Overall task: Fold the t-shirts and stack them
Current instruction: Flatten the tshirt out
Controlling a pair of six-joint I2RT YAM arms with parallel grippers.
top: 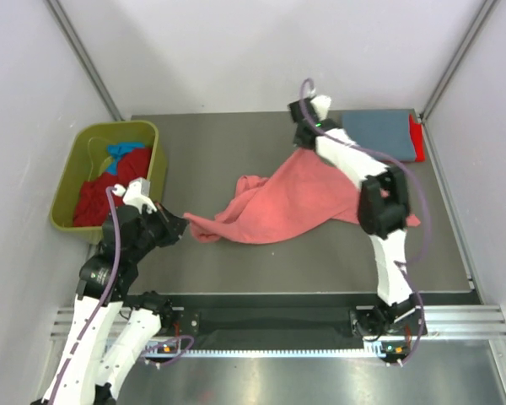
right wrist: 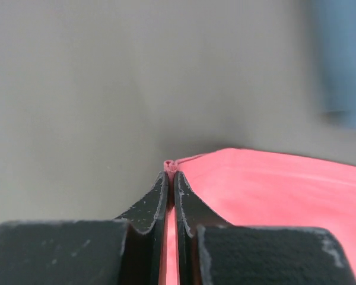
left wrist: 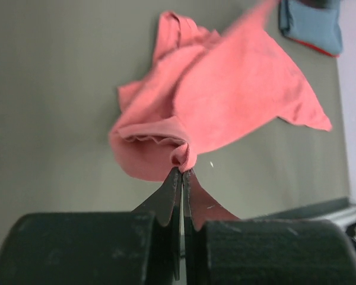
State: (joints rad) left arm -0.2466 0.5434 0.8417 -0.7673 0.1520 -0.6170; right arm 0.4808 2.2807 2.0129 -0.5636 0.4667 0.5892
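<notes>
The large salmon-pink t-shirt (top: 278, 202) is stretched across the middle of the table between both grippers. My left gripper (top: 179, 226) is shut on its near-left edge; the left wrist view shows the cloth (left wrist: 213, 101) pinched at the fingertips (left wrist: 178, 178). My right gripper (top: 304, 135) is shut on its far corner; the right wrist view shows the pink hem (right wrist: 273, 190) clamped between the fingers (right wrist: 190, 202). A folded grey-blue shirt (top: 378, 133) lies on a red one (top: 417, 135) at the far right. Red (top: 97, 198) and bright blue (top: 125, 153) shirts lie in the bin.
The olive-green plastic bin (top: 76, 169) stands at the table's left edge. White walls close in the table on three sides. A metal rail (top: 278, 325) runs along the near edge by the arm bases.
</notes>
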